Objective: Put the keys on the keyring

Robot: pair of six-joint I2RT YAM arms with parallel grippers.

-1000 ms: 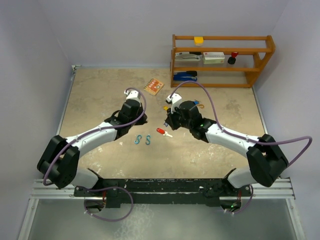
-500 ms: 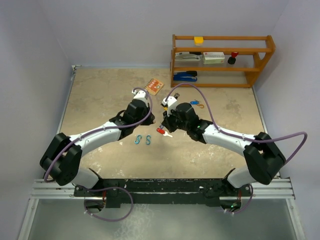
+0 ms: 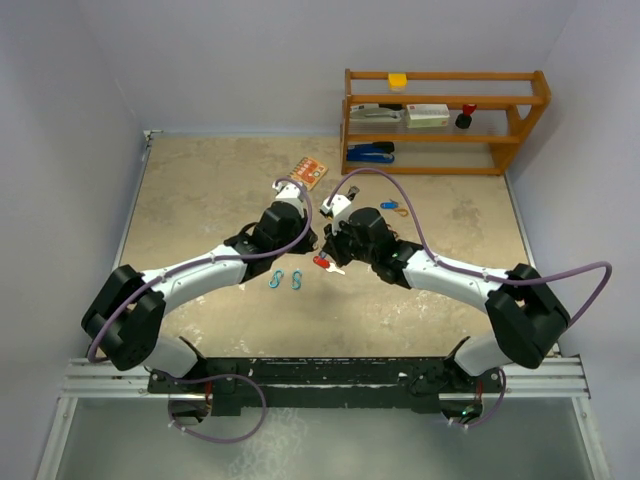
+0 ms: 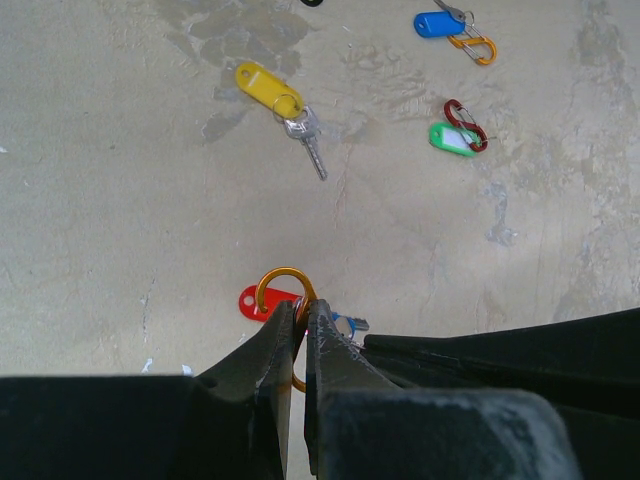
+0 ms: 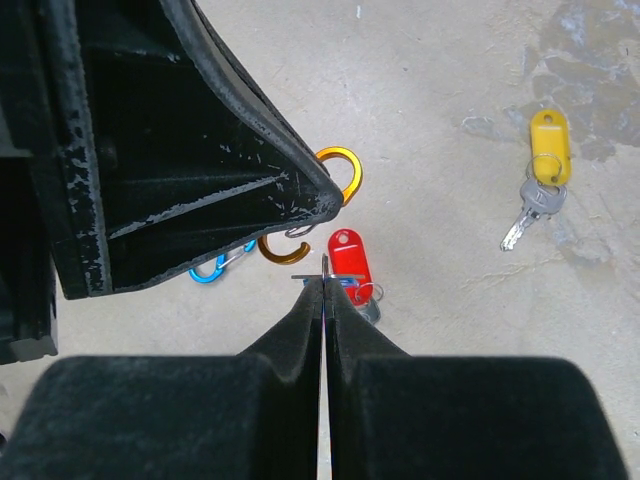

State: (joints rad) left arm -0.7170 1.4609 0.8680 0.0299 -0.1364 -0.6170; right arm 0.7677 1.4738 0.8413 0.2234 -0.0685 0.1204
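My left gripper (image 4: 298,306) is shut on an orange S-shaped keyring clip (image 4: 280,280), whose upper hook sticks out past the fingertips. My right gripper (image 5: 324,276) is shut on a thin silver key edge with a blue part (image 5: 345,286) just behind it. It is held tip to tip with the left gripper (image 5: 330,200) and the keyring (image 5: 345,165). A red-tagged key (image 5: 348,255) lies on the table under both tips. In the top view the two grippers (image 3: 310,243) (image 3: 330,250) meet at mid-table. A yellow-tagged key (image 4: 268,86) lies farther off.
Two blue clips (image 3: 286,280) lie near the left arm. A green tag with a red clip (image 4: 455,137) and a blue tag with an orange clip (image 4: 442,23) lie further back. A wooden shelf (image 3: 445,140) stands at the back right, an orange card (image 3: 308,172) to the left of it.
The left gripper has swung right and the right gripper left, so their tips now meet above the red-tagged key. Both stayed shut.
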